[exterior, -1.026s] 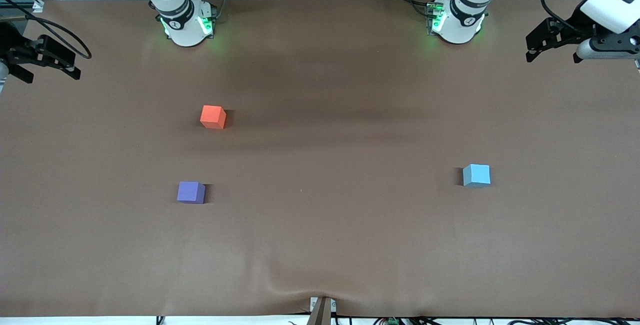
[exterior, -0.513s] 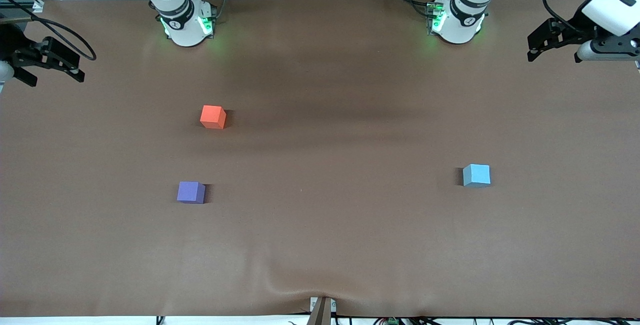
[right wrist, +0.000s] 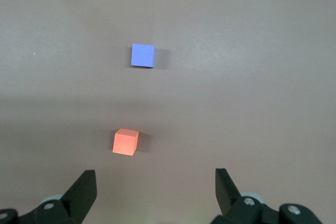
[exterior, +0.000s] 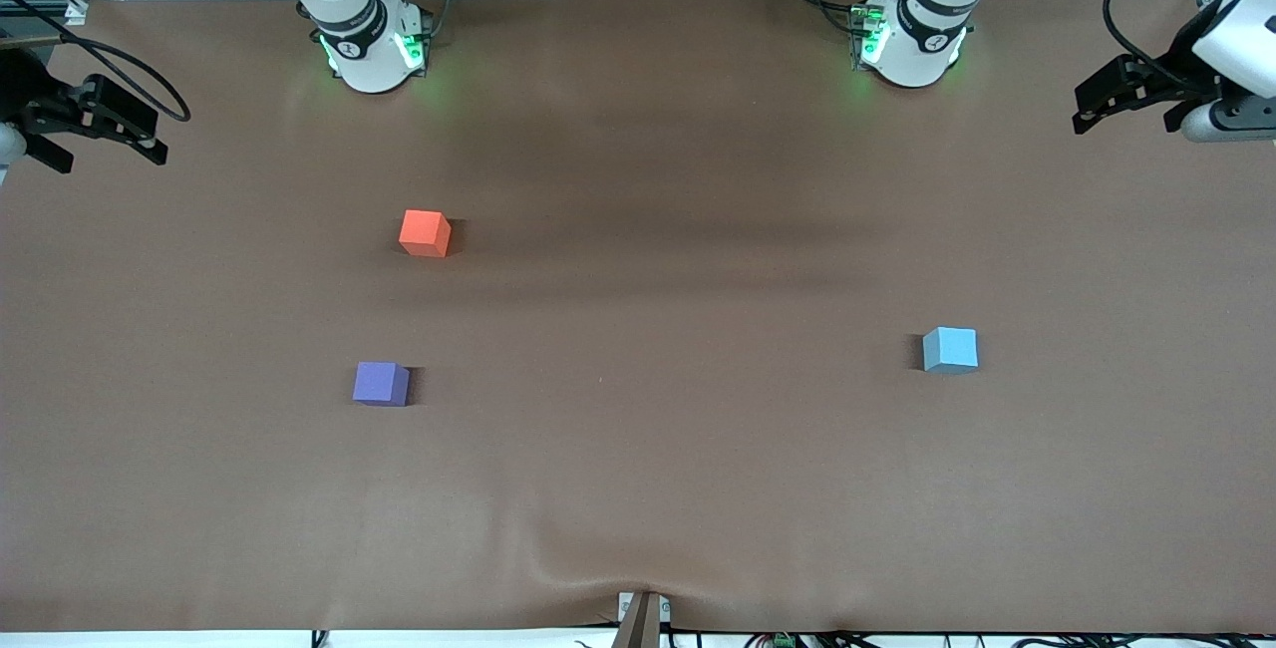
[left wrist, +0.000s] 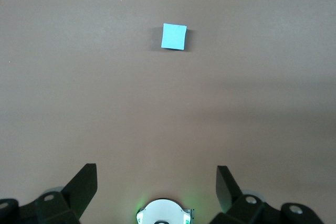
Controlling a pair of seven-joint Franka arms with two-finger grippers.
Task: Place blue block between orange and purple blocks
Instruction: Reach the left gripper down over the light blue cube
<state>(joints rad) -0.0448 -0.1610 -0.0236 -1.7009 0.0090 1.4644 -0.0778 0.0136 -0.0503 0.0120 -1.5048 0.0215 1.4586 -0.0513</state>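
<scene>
Nothing done yet. I see blue block (exterior: 950, 349) untouched, well apart from orange (exterior: 425, 232) and purple (exterior: 381, 383). Left gripper (exterior: 1097, 102) and right gripper (exterior: 100, 130) both wide open, empty. Pick, carry, place all remain.

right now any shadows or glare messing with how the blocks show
Front view: dark shadow bands cross the table near the orange block; green base lights glow; blue block and purple block read cleanly. Wrist views: even light, small soft shadows, no glare.

blocks: three | one blue block (exterior: 950, 349) | one orange block (exterior: 425, 232) | one purple block (exterior: 381, 383) | grippers: two
</scene>
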